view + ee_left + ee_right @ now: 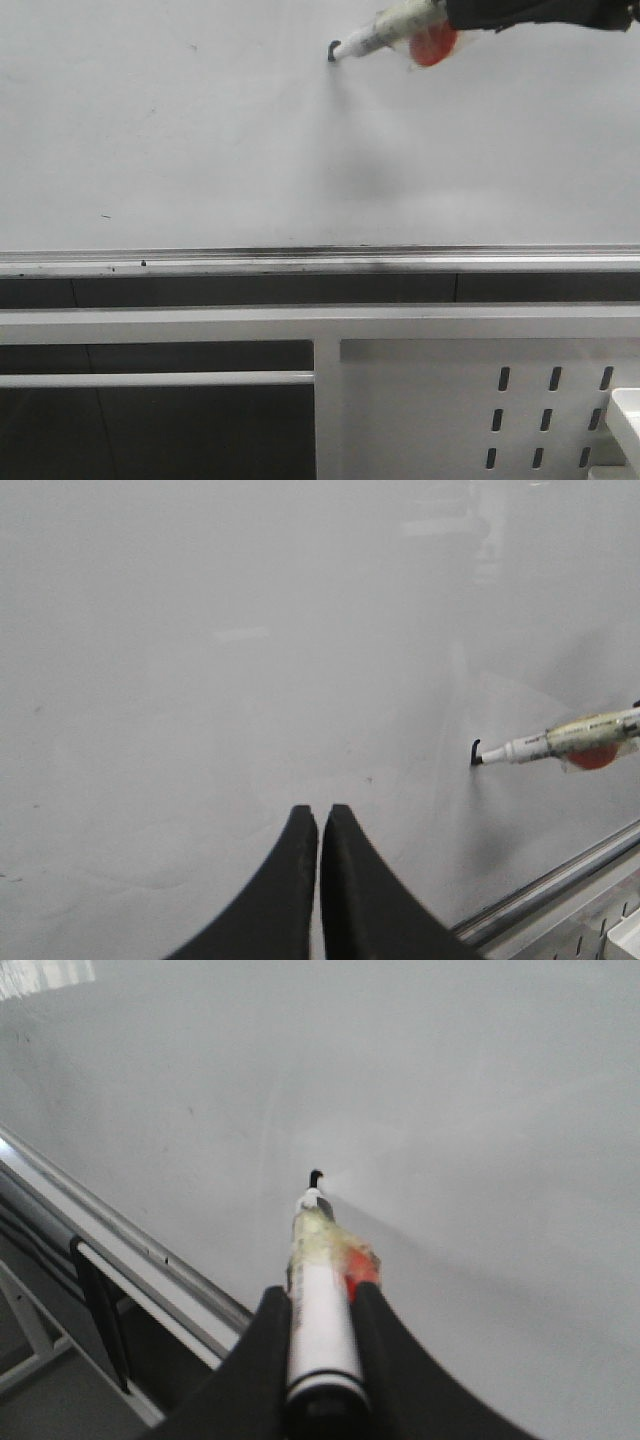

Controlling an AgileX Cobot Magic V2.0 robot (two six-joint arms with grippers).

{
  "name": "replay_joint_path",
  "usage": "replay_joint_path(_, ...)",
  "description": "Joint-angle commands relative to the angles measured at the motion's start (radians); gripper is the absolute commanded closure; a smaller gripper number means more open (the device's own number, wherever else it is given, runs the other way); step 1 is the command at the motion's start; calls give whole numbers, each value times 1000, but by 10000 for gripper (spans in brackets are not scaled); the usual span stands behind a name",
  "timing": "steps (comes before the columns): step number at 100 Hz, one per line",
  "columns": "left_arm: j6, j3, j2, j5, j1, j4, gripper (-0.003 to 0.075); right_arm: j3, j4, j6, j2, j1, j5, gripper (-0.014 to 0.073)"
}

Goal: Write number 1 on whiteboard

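One marker pen (385, 36) is clenched between the two black fingers (262, 1345) of the right pincer (320, 1305), which enters the front view from the upper right. The pen's long axis lies nearly level and slightly tilted, its dark tip pointing away from the pincer and touching the whiteboard (200, 130). At that tip sits one small black hooked mark (333, 51), the only part of the number 1 that shows; no long stroke runs down from it. A band of yellowish tape and an orange-red blob (432, 45) wrap the pen just ahead of the fingers. The left pincer (320, 825) is clenched on nothing, its two fingers almost touching, hovering before bare board well apart from the pen. One silver rail (300, 258) runs along the board's lower edge, far below the right pincer.
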Motion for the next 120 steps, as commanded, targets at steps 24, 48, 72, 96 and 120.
replay_joint_path(24, -11, -25, 0, -81, 2, -12, 740, -31, 5, -4, 114, -20, -31, 664)
replay_joint_path(48, -11, -25, 0, -77, 2, -6, 740, -33, 5, -4, 103, 1, 26, 664)
replay_joint_path(72, -11, -25, 0, -75, -9, 235, 731, -76, -51, -4, 10, 45, 277, 664)
replay_joint_path(96, -37, -25, 96, -61, -86, 510, 517, -246, -114, -24, 41, 47, 537, 664)
replay_joint_path(120, -37, -95, 310, -57, -223, 512, 454, -389, -142, -57, 119, 49, 680, 664)
